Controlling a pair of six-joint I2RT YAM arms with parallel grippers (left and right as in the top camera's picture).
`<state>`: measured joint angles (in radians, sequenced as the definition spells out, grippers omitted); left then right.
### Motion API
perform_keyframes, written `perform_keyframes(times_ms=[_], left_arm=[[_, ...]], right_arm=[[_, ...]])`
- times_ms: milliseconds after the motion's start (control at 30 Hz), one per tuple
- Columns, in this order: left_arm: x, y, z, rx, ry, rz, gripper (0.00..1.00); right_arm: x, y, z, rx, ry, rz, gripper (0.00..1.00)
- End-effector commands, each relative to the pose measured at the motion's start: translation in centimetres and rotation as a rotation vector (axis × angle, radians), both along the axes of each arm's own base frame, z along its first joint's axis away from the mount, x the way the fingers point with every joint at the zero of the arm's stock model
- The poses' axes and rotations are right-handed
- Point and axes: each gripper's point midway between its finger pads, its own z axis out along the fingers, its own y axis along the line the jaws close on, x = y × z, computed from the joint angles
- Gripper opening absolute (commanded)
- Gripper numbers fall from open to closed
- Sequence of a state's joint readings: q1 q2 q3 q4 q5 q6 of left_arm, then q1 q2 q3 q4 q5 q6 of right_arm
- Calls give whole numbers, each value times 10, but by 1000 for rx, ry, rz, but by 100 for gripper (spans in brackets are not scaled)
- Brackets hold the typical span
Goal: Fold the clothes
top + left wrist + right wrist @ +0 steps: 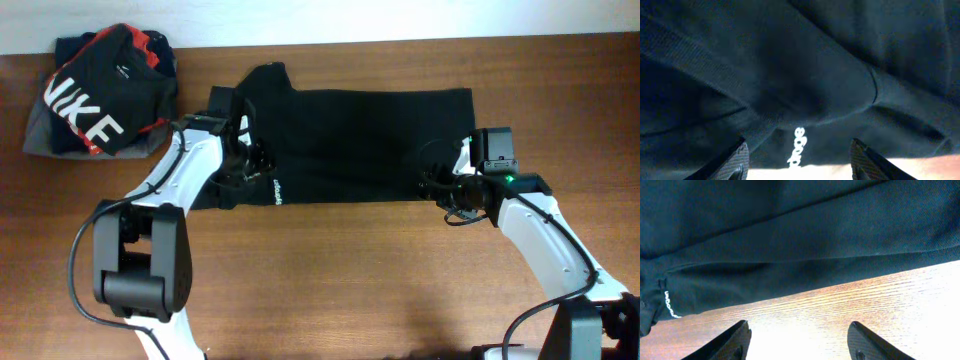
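Far left on the table (340, 290): black-and-red NIKE garment (95, 100), heaped. Next, left gripper (800, 162) low over the left end of the black T-shirt (370, 140), fingers spread wide and clasping nothing, small white logo (797, 147) just ahead of the tips. Shirt laid as a long band across the table's middle. At its right end, right gripper (797, 340), likewise spread and empty, above bare wood just beside the shirt's near edge.

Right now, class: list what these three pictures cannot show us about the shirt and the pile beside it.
- Logo, overhead: too small to read.
- Logo, left wrist: too blurred to read.
- Grey garment, overhead: mostly under the NIKE top.
- Shirt, wrist views: edges crop its outline.
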<state>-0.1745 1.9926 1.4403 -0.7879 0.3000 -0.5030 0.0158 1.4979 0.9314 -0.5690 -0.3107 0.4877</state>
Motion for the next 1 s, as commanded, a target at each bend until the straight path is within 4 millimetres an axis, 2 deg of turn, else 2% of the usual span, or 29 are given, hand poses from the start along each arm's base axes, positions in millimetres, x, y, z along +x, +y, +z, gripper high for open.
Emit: perform_keyframes(times_ms=[0, 300, 367, 433, 467, 600, 733, 967], left_arm=[[11, -5, -8, -49, 23, 100, 63], [28, -8, -11, -66, -30, 118, 55], [31, -9, -10, -69, -44, 117, 49], [34, -9, -9, -71, -55, 116, 41], [36, -9, -9, -73, -64, 116, 33], [43, -11, -6, -80, -97, 115, 14], [53, -12, -2, -85, -149, 92, 1], [74, -16, 10, -99, -262, 63, 1]], right_arm=[[4, 0, 7, -16, -26, 10, 67], [3, 0, 6, -16, -20, 10, 67], [3, 0, 6, -16, -20, 10, 67], [3, 0, 6, -16, -19, 10, 67], [2, 0, 6, -16, -19, 10, 67], [2, 0, 6, -16, -18, 10, 67], [2, 0, 6, -16, -18, 10, 67], [2, 0, 6, -16, -16, 10, 67]])
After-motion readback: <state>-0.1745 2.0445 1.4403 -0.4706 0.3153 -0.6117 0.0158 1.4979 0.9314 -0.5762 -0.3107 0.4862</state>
